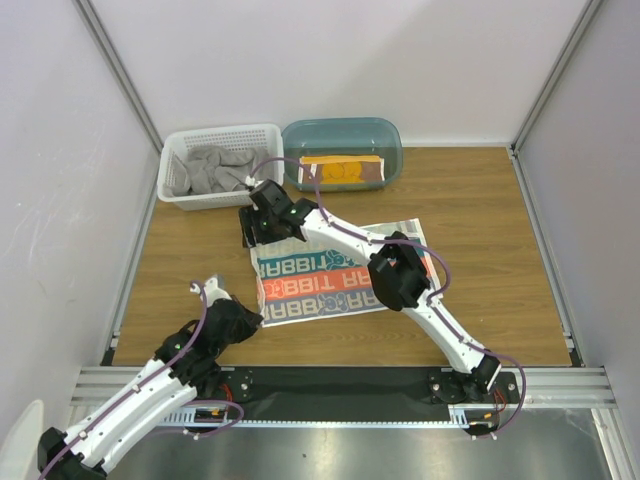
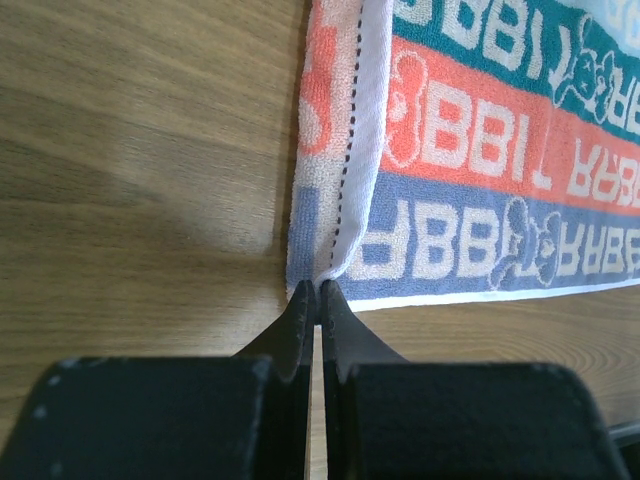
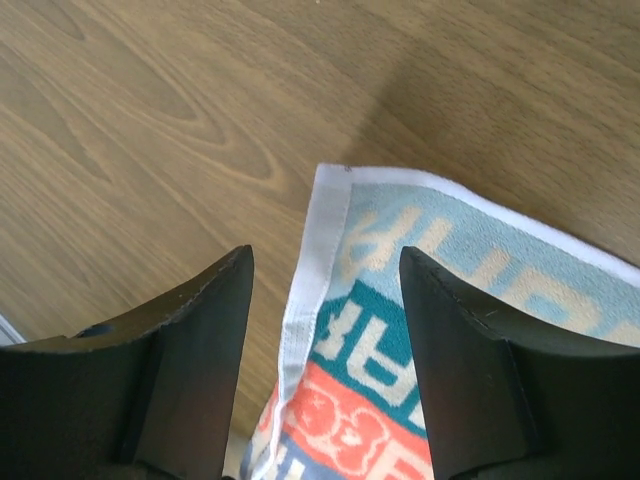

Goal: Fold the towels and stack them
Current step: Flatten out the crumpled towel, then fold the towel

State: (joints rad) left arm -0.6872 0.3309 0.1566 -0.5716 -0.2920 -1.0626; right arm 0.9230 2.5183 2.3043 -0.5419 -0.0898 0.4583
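White printed towel is lying spread on the wooden table. The orange-yellow towel is sitting folded in the teal tub, and the grey towel is lying bunched in the white basket.

The left gripper is pinching the printed towel's near-left corner, jaws together on the hem. The right gripper is poised over the far-left corner, jaws apart and straddling the hem (nothing gripped yet).

Likely failures:
- The right jaws are sitting so near the edge that closing may catch only a sliver of hem, or none.
- The shallow left pinch may slip under lifting.
- Unequal lifting would skew the fold.
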